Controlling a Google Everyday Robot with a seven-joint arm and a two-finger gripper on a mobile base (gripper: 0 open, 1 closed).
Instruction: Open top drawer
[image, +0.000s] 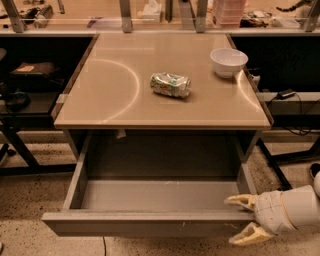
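Observation:
The top drawer (145, 223) is a wide, shallow grey box standing pulled far out from under the tan tabletop (115, 105). Its inside holds nothing. Small whitish scratches mark the grey front right of centre. My gripper (244, 218) is at the right end of the drawer front. One cream finger (239, 201) lies inside the drawer over the front's top edge, and the other sits outside, in front of it and lower. The jaws are open around the front panel. My white arm comes in from the lower right.
A crushed can (171, 84) lies at the middle of the tabletop and a white bowl (228, 61) stands at its back right. Dark shelving with clutter stands to the left and right, with cables on the right. The floor is speckled.

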